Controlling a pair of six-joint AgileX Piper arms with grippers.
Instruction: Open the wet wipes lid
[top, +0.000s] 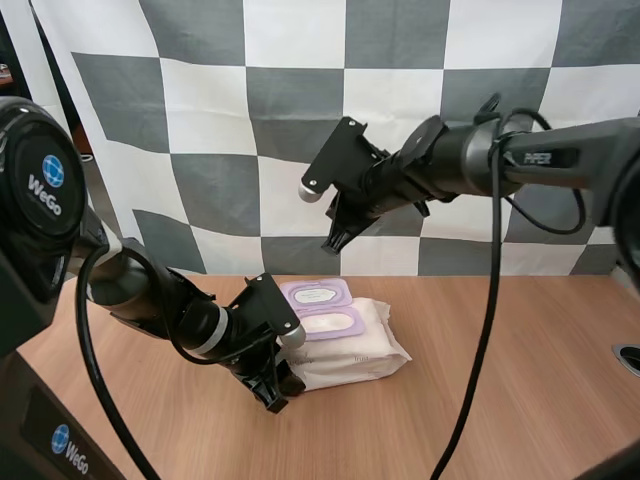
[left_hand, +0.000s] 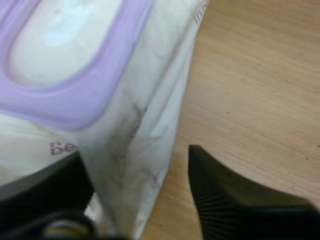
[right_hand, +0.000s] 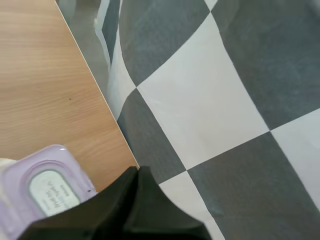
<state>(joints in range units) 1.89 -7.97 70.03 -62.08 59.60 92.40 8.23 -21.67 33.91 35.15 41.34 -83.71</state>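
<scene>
A white pack of wet wipes (top: 352, 352) lies near the middle of the wooden table (top: 500, 380). Its purple lid (top: 316, 293) is flipped back toward the far edge, baring the purple-rimmed opening (top: 330, 323). My left gripper (top: 279, 386) is low at the pack's near left end. In the left wrist view its fingers stand apart astride the pack's end (left_hand: 145, 125), with a sliver of wood between one finger (left_hand: 225, 200) and the pack; the gripper (left_hand: 136, 155) is open. My right gripper (top: 333, 242) hangs shut high above the pack. The right wrist view has the gripper (right_hand: 137, 171) over the lid (right_hand: 45, 192).
The table's far edge (right_hand: 100, 90) runs just behind the pack. A round dark opening (top: 629, 357) sits at the table's right side. Bare wood lies to the right of and in front of the pack.
</scene>
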